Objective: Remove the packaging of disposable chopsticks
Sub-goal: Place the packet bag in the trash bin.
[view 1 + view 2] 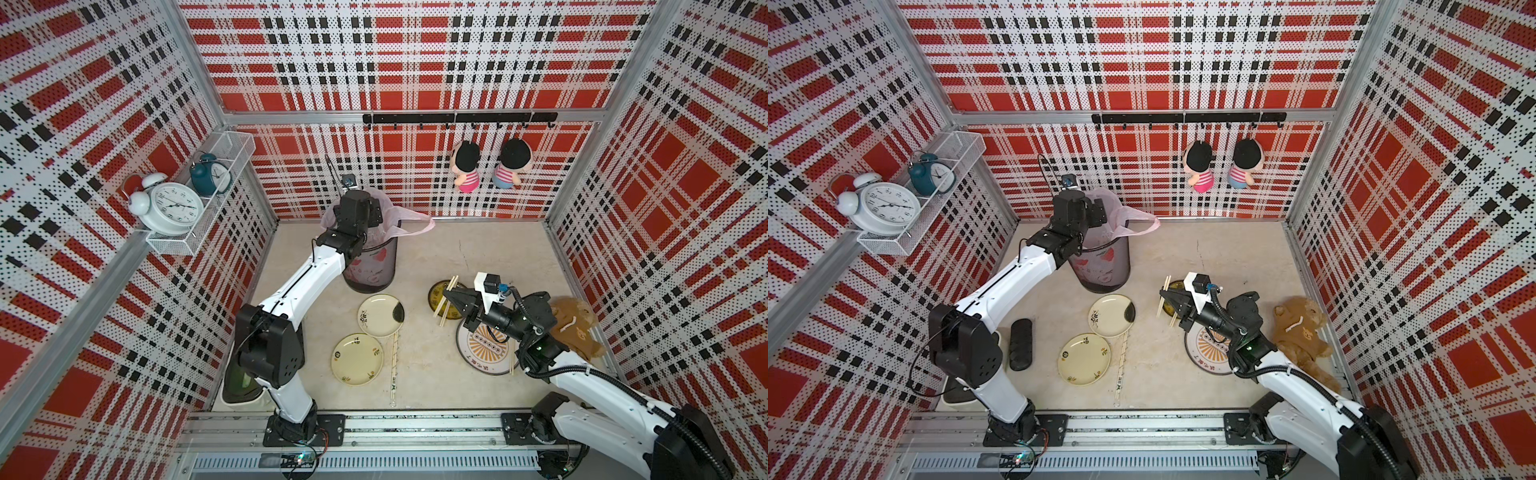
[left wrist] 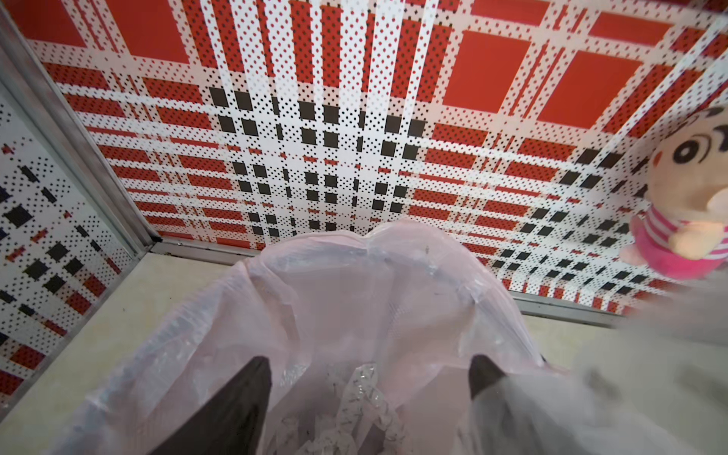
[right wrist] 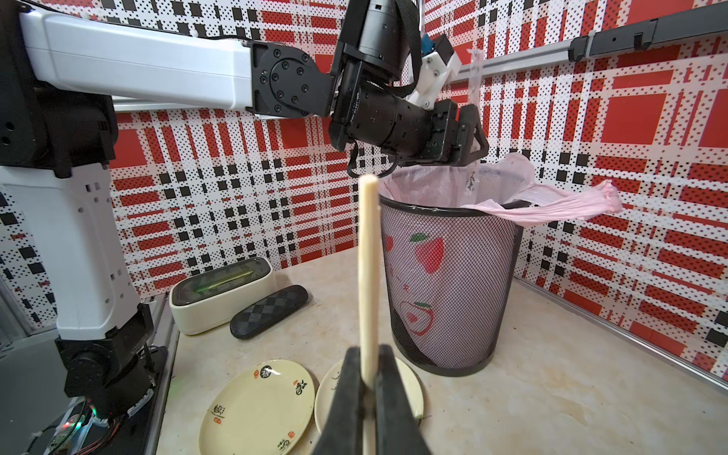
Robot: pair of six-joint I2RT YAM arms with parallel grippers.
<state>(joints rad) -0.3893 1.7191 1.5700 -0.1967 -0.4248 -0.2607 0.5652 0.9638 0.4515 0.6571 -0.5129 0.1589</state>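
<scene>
The right claw (image 3: 369, 354) is clamped on chopsticks (image 3: 368, 256). The left claw (image 2: 369, 362) is spread over the bin (image 3: 449, 283), a wrapped pair (image 1: 394, 368) laid end-on before it.

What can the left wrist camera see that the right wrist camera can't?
Only the left wrist view: the inside of the pink bag, with crumpled clear packaging at its bottom, and a pink-striped doll. Only the right wrist view: a chopstick clamped in the right end effector, cream plates, and the outside of the black mesh bin. Both: the pink bag and the plaid walls.
</scene>
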